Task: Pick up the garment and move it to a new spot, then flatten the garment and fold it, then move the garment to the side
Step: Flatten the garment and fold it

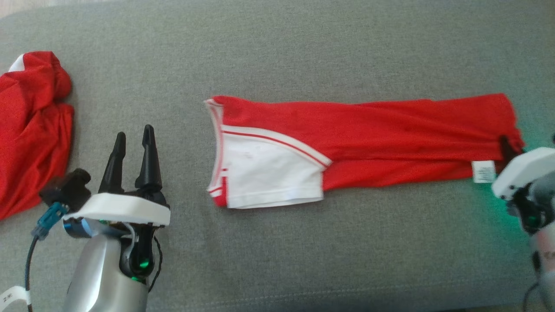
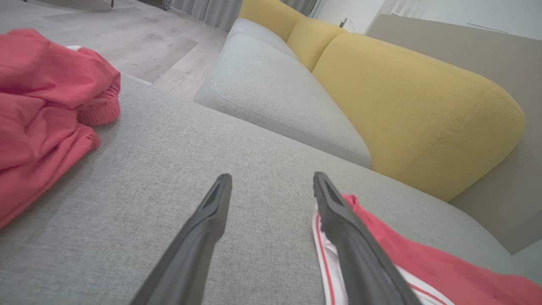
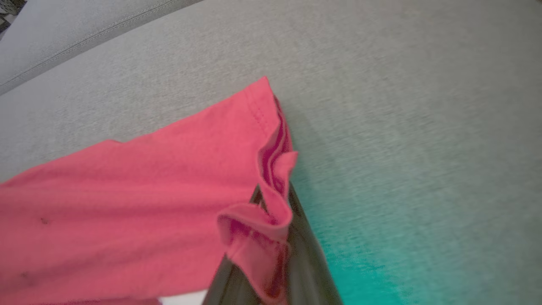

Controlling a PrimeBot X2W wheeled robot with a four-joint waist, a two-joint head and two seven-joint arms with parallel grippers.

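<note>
A red garment (image 1: 368, 138) with white sleeve and trim lies folded lengthwise into a long strip across the grey cushion (image 1: 277, 52). A white label (image 1: 483, 171) shows near its right end. My right gripper (image 1: 506, 147) is shut on the garment's right-end hem (image 3: 271, 203), the cloth bunched between its fingers and lifted slightly. My left gripper (image 1: 134, 143) stands open over bare cushion, left of the garment's white-trimmed left end (image 2: 326, 254), with nothing between its fingers (image 2: 211, 212).
A second red garment (image 1: 30, 130) lies crumpled at the cushion's left edge (image 2: 38, 114). Beyond are another grey seat (image 2: 271, 93), yellow back cushions (image 2: 415, 110) and wooden floor (image 2: 139, 46). Green light from my right wrist tints the cushion (image 3: 372, 262).
</note>
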